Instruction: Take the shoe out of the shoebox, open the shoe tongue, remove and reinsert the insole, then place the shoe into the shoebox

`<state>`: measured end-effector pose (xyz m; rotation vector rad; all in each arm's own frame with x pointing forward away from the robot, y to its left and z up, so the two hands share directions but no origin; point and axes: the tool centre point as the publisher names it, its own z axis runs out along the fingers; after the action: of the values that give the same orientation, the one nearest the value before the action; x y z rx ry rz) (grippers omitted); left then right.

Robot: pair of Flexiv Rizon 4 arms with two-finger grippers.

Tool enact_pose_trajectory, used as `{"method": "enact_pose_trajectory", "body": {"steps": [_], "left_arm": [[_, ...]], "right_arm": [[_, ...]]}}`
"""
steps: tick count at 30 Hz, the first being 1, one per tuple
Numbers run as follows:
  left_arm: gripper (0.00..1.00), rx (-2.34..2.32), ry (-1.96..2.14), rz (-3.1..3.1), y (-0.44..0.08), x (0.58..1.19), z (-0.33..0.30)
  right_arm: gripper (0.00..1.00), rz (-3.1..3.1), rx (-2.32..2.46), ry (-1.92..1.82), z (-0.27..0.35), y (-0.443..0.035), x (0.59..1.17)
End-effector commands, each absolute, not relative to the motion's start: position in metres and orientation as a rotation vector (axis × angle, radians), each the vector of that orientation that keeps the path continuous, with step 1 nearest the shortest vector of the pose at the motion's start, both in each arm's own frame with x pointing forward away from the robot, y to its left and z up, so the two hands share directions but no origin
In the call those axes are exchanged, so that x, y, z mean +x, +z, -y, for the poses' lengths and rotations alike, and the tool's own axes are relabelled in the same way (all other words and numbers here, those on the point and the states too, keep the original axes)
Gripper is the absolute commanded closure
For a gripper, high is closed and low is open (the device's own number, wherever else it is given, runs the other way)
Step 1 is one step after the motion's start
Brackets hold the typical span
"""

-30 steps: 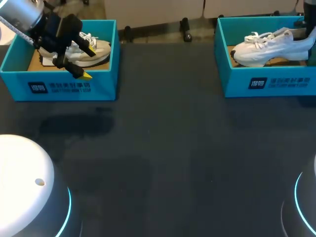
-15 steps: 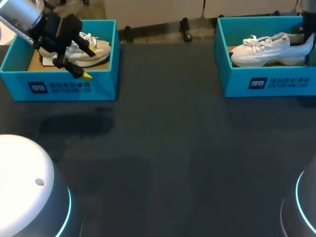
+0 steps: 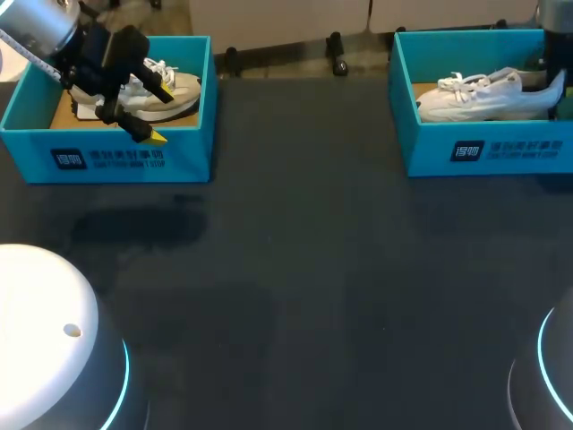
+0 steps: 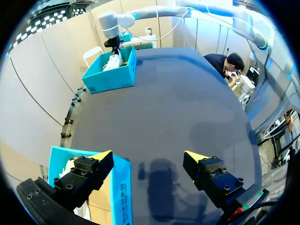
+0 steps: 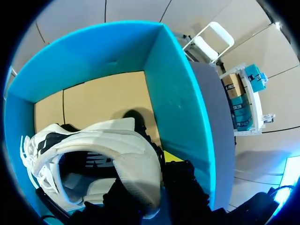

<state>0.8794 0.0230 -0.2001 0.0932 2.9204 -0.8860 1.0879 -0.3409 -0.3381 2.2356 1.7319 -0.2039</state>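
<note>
A white shoe [image 3: 488, 97] lies low in the right teal shoebox [image 3: 483, 148], toe toward the middle of the table. My right gripper [image 3: 557, 88] is at its heel, shut on the heel collar. In the right wrist view the white shoe [image 5: 93, 150] hangs from my right gripper [image 5: 157, 161], just above the box's brown floor [image 5: 108, 98]. My left gripper [image 3: 161, 115] hovers open over the front wall of the left teal shoebox [image 3: 107, 157], which holds a beige shoe [image 3: 170, 94]. Nothing sits between the open fingers of my left gripper [image 4: 149, 157]; the box is under one finger.
The two shoeboxes stand at the table's far left and far right. Dark tabletop [image 3: 295, 269] stretches between and in front of them. The right box's side wall [image 5: 176, 93] rises close beside my right gripper.
My right gripper has lowered the white shoe, heel going down, into the right shoebox. The left arm has not moved.
</note>
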Motion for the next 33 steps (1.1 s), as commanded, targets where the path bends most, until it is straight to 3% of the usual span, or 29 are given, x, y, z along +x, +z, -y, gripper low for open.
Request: {"method": "enact_pose_trajectory", "body": {"steps": [1, 33], "left_arm": [[0.00, 0.094, -0.882, -2.920, -0.200, 0.878, -0.023], [0.00, 0.094, -0.882, -2.920, -0.200, 0.878, -0.023]], "right_arm": [[1.00, -1.729, 2.243, -0.207, 0.341, -0.338, 1.091], [1.00, -1.683, 2.251, -0.227, 0.327, -0.312, 1.045]]}}
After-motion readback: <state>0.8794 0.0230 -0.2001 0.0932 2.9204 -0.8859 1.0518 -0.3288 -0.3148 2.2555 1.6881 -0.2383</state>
